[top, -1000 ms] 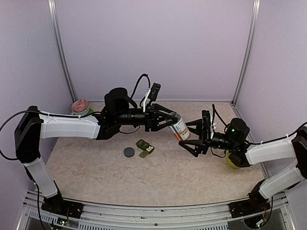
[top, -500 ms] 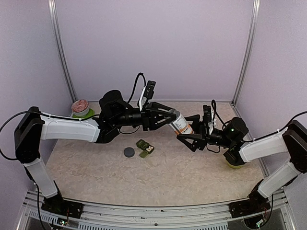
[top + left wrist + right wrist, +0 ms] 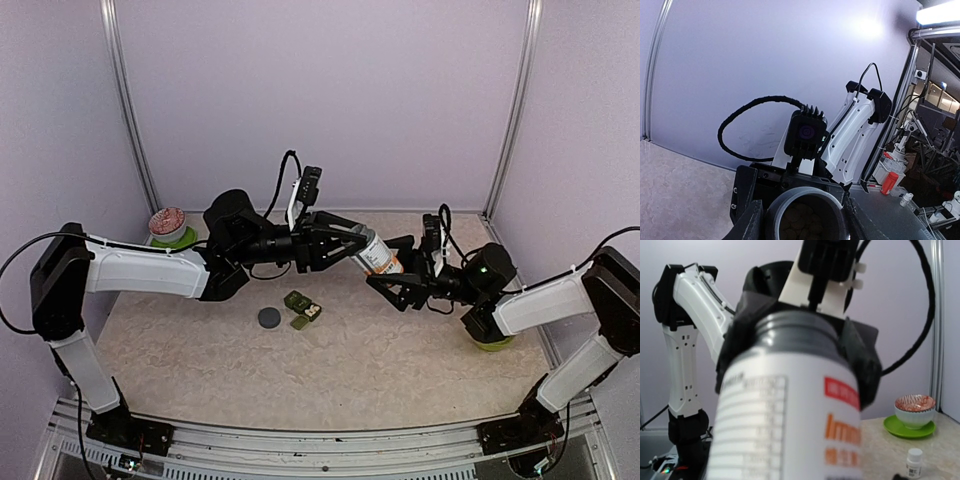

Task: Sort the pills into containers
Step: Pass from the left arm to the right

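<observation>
The pill bottle [image 3: 377,259] hangs in the air above the middle of the table [image 3: 200,350], its long axis close to level but dipping a little. In the top view it runs from back-left to front-right. Its open grey neck points back toward the left arm and its base points toward the right arm. The left gripper [image 3: 356,250] is clamped on the neck end. The left wrist view looks straight into the mouth, where pale round pills [image 3: 802,220] lie inside, though the lower part of the bottle is cut off by the frame. The right gripper [image 3: 386,266] has its fingers spread apart on either side of the bottle's base. Whether they touch it cannot be made out, and the right wrist view is filled by the blurred white label with orange lettering, so its own fingers are hidden there. The containers [image 3: 302,306] lie on the table below and left of the bottle, well apart from both grippers. The dark green strip is slanted from back-left to front-right, and at least one of its lids is open. A dark round cap [image 3: 269,318] lies just to their left. A lime-green bowl [image 3: 488,343] is mostly hidden under the right arm.
</observation>
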Controlling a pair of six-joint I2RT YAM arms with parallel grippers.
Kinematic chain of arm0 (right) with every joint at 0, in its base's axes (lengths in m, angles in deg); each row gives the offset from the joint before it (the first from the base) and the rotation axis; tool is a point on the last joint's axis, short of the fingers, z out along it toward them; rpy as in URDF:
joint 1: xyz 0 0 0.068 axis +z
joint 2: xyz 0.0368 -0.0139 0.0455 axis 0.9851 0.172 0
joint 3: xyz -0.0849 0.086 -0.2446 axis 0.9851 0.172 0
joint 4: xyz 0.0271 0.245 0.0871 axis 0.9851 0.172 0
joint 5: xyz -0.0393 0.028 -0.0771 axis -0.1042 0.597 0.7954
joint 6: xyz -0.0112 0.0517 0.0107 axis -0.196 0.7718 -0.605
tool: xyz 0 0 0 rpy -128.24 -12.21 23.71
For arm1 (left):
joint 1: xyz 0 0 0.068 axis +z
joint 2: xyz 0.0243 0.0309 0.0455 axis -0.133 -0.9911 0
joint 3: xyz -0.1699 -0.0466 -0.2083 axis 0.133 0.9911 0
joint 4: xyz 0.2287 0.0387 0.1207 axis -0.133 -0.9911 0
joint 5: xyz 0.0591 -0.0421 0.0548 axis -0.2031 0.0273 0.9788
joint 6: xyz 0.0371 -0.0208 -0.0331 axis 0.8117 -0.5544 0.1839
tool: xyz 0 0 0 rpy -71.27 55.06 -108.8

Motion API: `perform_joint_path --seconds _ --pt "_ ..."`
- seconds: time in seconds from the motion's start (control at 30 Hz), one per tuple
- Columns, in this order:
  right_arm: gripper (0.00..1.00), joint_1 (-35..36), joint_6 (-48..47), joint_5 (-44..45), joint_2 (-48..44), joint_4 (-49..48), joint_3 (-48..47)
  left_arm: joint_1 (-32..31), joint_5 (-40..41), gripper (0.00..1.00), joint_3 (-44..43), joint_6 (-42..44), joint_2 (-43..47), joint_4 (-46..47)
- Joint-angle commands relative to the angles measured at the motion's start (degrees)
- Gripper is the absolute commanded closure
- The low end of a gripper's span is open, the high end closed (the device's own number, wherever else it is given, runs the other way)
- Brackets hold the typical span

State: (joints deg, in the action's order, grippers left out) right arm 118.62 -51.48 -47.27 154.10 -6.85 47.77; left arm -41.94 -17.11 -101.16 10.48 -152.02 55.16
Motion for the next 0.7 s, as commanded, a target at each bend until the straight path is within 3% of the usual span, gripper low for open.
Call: perform_joint_path --seconds 0.0,0.23,0.53,0.67 --pt "0.23 0.6 1.3 -0.9 1.4 -3.1 -1.8 -0.3 -0.5 0.80 -0.1 -0.9 -0.8 3.3" --pt "0.27 0.9 1.7 -0.9 1.9 -3.6 -2.1 -0.4 -0.2 0.80 -0.1 -0.9 -0.9 3.3" --pt "0.59 0.9 2.2 -1.5 2.2 -3.9 -2.4 -0.4 0.3 0.79 0.3 -0.9 -1.0 3.5" --pt "0.67 0.9 2.5 -1.6 2.1 -3.9 -2.2 -0.4 0.3 0.73 0.5 -0.6 -0.7 3.2"
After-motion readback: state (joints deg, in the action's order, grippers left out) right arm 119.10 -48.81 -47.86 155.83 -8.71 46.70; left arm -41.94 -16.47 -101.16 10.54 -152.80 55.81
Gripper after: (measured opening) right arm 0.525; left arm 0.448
